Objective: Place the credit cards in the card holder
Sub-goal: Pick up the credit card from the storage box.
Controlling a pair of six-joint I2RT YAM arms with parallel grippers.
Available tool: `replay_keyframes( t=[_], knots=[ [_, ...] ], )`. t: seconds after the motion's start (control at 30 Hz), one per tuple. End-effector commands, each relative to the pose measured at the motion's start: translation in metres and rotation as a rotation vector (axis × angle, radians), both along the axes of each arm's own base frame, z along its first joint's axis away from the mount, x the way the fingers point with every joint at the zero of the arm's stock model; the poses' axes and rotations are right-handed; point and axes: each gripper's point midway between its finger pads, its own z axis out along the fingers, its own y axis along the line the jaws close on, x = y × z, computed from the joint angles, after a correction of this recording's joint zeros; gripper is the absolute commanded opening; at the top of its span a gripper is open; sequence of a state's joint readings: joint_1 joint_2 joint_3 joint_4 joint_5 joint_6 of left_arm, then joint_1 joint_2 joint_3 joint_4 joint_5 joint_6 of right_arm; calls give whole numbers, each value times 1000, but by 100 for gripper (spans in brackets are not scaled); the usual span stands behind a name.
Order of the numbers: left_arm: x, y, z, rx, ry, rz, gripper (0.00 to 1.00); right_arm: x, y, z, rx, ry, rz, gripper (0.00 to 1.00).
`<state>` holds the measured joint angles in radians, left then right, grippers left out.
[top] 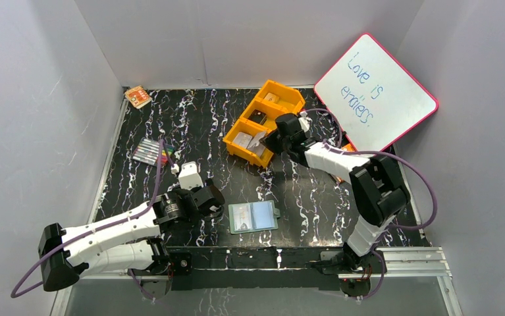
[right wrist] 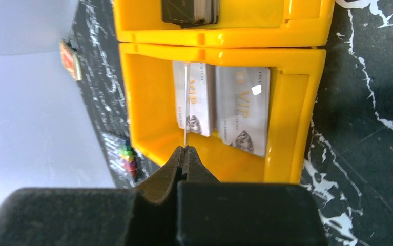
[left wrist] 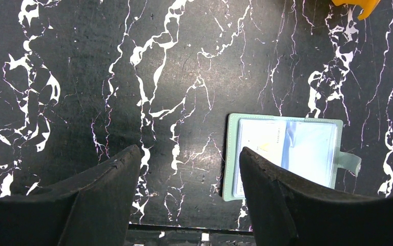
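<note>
The desk (top: 190, 125) has a black surface with white marble veining. A yellow-orange three-compartment tray (top: 286, 89) lies diagonally, right of centre, toward the far edge. A pink-framed whiteboard (top: 381, 89) stands tilted in the far right corner, hand-lettered "Love is endless." A set of coloured markers (top: 151, 153) lies at the left side. An orange patterned packet (top: 137, 97) sits in the far left corner. Grey walls (top: 39, 99) enclose three sides. An aluminium rail (top: 407, 260) runs along the near edge.

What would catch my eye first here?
The pink-framed whiteboard reading "Love is endless" leans at the table's far right corner. Beside it, the right gripper pinches a credit card edge-on over the orange tray. The card holder lies open near the front edge.
</note>
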<state>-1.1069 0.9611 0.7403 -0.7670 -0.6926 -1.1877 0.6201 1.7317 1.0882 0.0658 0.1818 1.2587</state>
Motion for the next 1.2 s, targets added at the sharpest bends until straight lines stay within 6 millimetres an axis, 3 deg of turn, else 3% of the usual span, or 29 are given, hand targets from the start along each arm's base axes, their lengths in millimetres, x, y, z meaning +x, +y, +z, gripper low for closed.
replay_keyframes(
  t=[0.0, 0.2, 0.47, 0.63, 0.8, 0.97, 1.07, 1.17],
  knots=[
    [6, 12, 11, 4, -53, 46, 67, -3, -10, 66, 136, -50, -48, 0],
    [12, 12, 22, -28, -105, 59, 68, -38, -36, 109, 227, -3, -40, 0],
    [17, 4, 39, -69, -141, 31, 68, -105, -62, 152, 420, 10, 36, 0],
    [14, -3, 42, -121, -144, -8, 68, -133, -60, 182, 467, -15, 142, 0],
    [8, -13, 42, -169, -125, -58, 69, -150, -61, 199, 431, -58, 229, 0],
    [-3, -45, 38, -245, -80, -220, 70, -159, -68, 189, 97, -211, 481, 0],
    [-13, -66, 30, -272, -22, -317, 75, -173, -83, 159, -84, -230, 609, 0],
    [-18, -77, 12, -242, 60, -344, 80, -199, -90, 124, -149, -215, 755, 0]
  ],
)
